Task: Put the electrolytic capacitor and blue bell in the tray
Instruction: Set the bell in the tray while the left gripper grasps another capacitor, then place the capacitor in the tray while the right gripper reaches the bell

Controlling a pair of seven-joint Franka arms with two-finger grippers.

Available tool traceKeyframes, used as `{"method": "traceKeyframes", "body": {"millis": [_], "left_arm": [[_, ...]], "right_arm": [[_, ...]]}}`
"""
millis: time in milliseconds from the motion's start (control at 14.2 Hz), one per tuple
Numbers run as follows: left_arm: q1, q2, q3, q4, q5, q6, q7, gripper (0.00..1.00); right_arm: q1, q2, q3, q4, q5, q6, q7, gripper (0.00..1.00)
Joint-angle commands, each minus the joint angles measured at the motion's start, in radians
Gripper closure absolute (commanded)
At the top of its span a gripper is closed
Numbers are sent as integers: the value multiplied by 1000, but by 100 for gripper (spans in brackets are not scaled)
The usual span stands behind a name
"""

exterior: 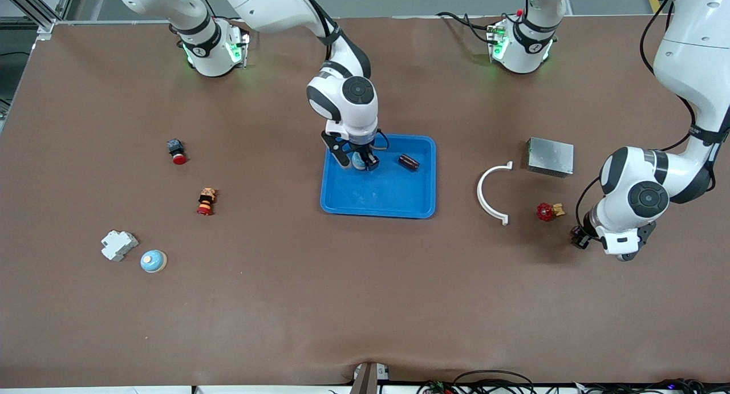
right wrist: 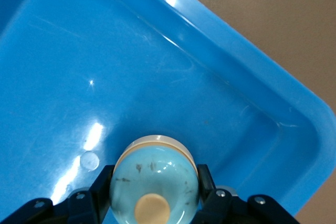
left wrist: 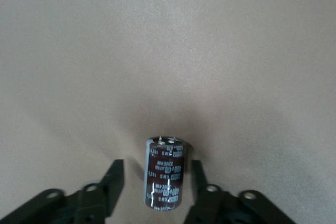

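The right gripper [exterior: 357, 162] is down inside the blue tray [exterior: 376, 203], toward its eleven o'clock corner in the front view. Its fingers pinch the blue bell [exterior: 360, 161] by the sides. The right wrist view shows the bell's pale dome [right wrist: 155, 182] squeezed between the two black fingers [right wrist: 100, 195], just above the tray floor and near a rounded corner. A dark electrolytic capacitor [exterior: 408, 162] lies on its side in the tray, at about two o'clock from the tray's middle. The left gripper [exterior: 580, 238] is low over the bare table at the left arm's end, at about four o'clock from a red valve handwheel [exterior: 546, 211]. In the left wrist view its fingers [left wrist: 116, 179] are spread on either side of a second capacitor [left wrist: 165, 174], a brown can with white print. One finger is plainly apart from it and the other just beside it. A grey metal box [exterior: 550, 156] sits at twelve o'clock from the handwheel and a white half-ring clamp [exterior: 493, 193] at nine. At the right arm's end lie a red emergency-stop button [exterior: 177, 151], a red-and-orange pushbutton [exterior: 206, 201], a white circuit breaker [exterior: 118, 245] and a second bell [exterior: 153, 261].
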Motion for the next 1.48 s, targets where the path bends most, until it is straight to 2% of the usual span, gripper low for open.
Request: {"method": "traceKeyframes", "body": {"millis": [0,211,282,352,563,775,986,1197,1408], "left_arm": [[7,-6,-13,-4,21,8,-8,100],[2,-29,-49,-4,11,0,-31,100],[0,-55,-60,-4,8,-12,-42,100],[0,-83,-80,-1,5,-43,-66,100],[7,-126,-183,1,-52,-138,-167,100],[7,-135,-282,1,-115,-185,-253,100],[-1,-134,-391,7,-115,-201,-419,100],[-85,-121,-416,14,-114,-199,-546,100],[-193,-85,-412,33,-98,-189,-692,100]], "right_arm": [[14,20,-10,24,-23,-1,32,100],[14,23,-10,24,-23,-1,32,99],[16,24,-10,24,-24,-1,32,20],[33,26,-15,24,-29,-1,33,0],[44,28,-18,25,-41,-5,32,0],[42,20,-16,45,-95,-24,24,0],[30,5,-15,91,-106,-121,-29,0],[-12,-58,-15,146,-106,-313,-169,0],[-100,-170,-15,110,-106,-433,-406,0]]}}
